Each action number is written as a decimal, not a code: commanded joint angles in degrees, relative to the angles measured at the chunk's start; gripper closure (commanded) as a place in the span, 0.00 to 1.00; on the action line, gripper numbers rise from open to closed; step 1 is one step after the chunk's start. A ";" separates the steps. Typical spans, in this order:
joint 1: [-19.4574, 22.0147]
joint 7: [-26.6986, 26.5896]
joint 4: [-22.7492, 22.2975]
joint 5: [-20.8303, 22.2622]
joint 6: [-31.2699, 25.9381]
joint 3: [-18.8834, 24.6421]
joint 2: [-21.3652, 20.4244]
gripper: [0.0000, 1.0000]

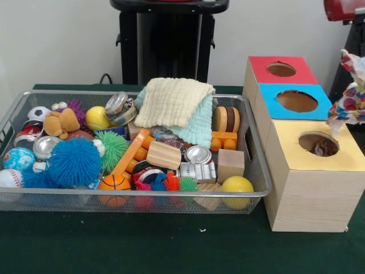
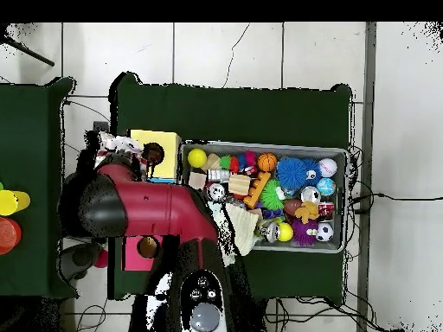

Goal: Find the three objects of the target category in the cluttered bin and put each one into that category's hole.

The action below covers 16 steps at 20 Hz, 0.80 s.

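The wire-mesh bin (image 1: 142, 194) lies left of three wooden boxes and is full of toys; it also shows in the overhead view (image 2: 264, 144). A multicoloured patterned fabric ball (image 1: 347, 103) hangs in the air at the right edge, above and just right of the yellow-topped box (image 1: 308, 171). My gripper (image 1: 355, 61) is shut on its top, mostly hidden by the fabric. The yellow box's round hole (image 1: 318, 142) has a patterned piece showing inside it. In the overhead view the fabric ball (image 2: 117, 143) sits left of the hole (image 2: 154, 154), under my red arm.
The blue-topped box (image 1: 268, 94) and red-topped box (image 1: 256, 65) stand behind the yellow one. In the bin lie a cream cloth (image 1: 174, 101), a blue spiky ball (image 1: 74, 162), a green spiky ball (image 1: 114, 147), a small basketball (image 1: 114, 184), cans and wooden blocks.
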<state>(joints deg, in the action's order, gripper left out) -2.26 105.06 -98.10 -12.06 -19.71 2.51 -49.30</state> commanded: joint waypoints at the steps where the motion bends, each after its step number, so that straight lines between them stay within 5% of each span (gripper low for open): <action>1: 2.96 5.32 -5.15 1.09 1.26 5.63 2.69 1.00; 16: 2.60 4.50 -2.45 1.79 -4.12 4.76 1.36 1.00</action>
<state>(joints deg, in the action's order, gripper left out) -0.02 105.06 -98.12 -11.60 -19.71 2.94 -49.31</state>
